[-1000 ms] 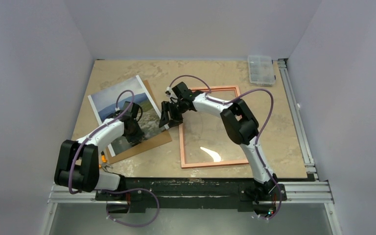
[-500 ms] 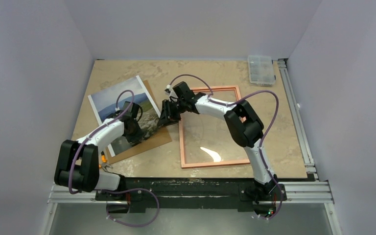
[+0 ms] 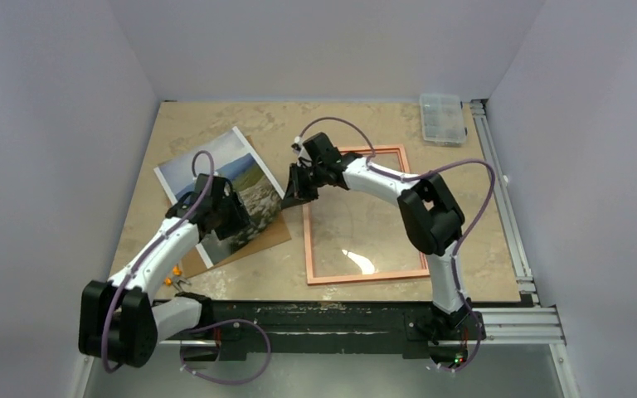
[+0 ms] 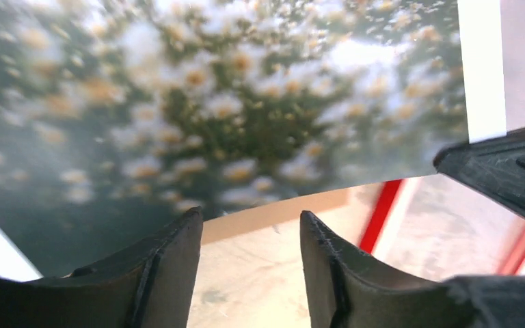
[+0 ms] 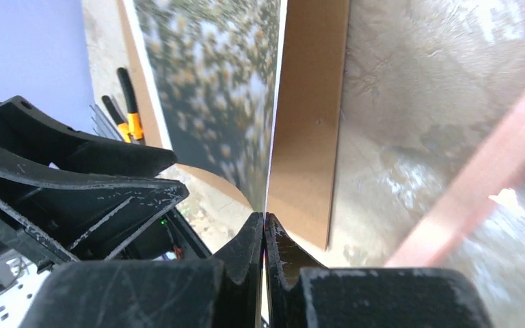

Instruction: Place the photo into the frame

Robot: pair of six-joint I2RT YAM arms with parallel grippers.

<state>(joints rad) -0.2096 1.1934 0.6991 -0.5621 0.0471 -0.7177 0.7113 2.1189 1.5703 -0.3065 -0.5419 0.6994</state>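
The photo (image 3: 228,178) lies at the left over a brown backing board (image 3: 264,236), its right edge raised. My right gripper (image 3: 291,196) is shut on that edge; in the right wrist view the thin sheet of the photo (image 5: 212,89) runs straight into the pinched right gripper (image 5: 264,222). My left gripper (image 3: 234,217) hovers over the photo's near part. In the left wrist view the left gripper (image 4: 251,225) is open with nothing between its fingers (image 4: 178,273), below the photo (image 4: 212,102). The frame (image 3: 308,249) lies flat, copper-brown side up, right of the photo.
A clear plastic box (image 3: 443,118) sits at the back right corner. Small orange-handled tools (image 3: 172,274) lie by the left arm, and the tools (image 5: 131,109) also show in the right wrist view. Metal rails (image 3: 506,207) run along the right and near table edges.
The right gripper has closed on the photo's right edge and raised it. The left gripper has opened and let go of the photo, and the left arm's elbow has shifted toward the near edge.
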